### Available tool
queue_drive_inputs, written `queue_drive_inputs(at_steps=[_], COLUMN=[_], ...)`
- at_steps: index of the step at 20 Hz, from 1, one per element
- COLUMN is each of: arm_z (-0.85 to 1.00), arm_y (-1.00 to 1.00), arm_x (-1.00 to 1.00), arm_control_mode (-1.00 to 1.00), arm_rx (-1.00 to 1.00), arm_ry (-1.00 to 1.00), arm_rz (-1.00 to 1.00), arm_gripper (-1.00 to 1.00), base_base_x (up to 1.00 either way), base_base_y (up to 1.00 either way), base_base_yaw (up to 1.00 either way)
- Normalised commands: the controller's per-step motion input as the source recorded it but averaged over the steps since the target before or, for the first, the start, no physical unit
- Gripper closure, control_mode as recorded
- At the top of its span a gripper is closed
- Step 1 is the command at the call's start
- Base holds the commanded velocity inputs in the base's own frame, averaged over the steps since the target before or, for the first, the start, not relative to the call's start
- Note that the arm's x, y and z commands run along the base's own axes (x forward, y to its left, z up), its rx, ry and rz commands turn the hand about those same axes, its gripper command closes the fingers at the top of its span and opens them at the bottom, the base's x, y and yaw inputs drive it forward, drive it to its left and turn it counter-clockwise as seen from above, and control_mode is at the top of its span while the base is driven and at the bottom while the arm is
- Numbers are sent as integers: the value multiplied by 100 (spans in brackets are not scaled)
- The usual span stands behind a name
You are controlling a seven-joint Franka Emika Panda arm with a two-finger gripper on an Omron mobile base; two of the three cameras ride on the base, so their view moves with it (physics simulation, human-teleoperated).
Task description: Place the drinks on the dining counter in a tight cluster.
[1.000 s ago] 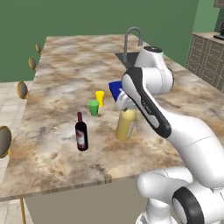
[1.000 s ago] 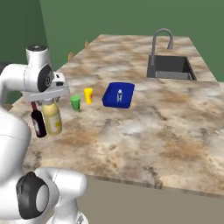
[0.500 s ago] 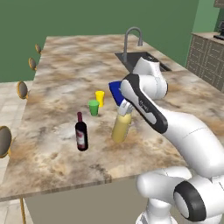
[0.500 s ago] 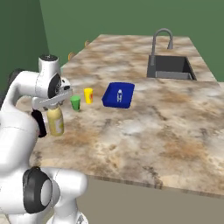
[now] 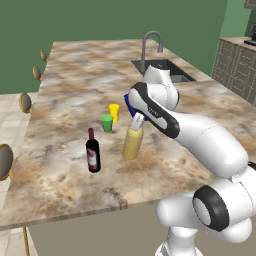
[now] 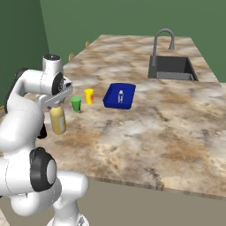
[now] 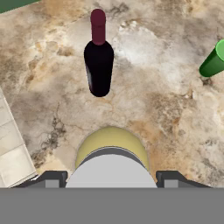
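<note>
Lowered since the earlier frames: yellow bottle and hand down toward the table, closer to the wine bottle. Now upright on the stone, or all but touching it; contact not clear. Hand clamped on the grey cap, one finger on each side. Wine bottle near to the left, still apart. Small water bottle lying in the blue tray, well apart from both. Green cup and yellow cup just behind. Likely rigid, smooth plastic, bottom-heavy when held by the cap; tall and narrow, so easily tipped. Best taken at the neck or cap.
</note>
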Motion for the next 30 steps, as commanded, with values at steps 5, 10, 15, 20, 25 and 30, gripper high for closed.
queue_drive_inputs(at_steps=[5,10,15,20,25,30], arm_z=[-47,-45,-18,-19,-7,-3], arm_y=[52,29,1,0,2,11], arm_x=[19,14,37,38,7,-1], arm_control_mode=[-100,-100,-100,-100,-100,-100], arm_rx=[-10,0,0,0,0,0], arm_ry=[-2,-4,0,3,1,1], arm_rz=[0,0,0,0,1,5], arm_gripper=[100,100,100,100,100,100], base_base_x=[0,0,0,0,0,0], base_base_y=[0,0,0,0,0,0], base_base_yaw=[0,0,0,0,0,0])
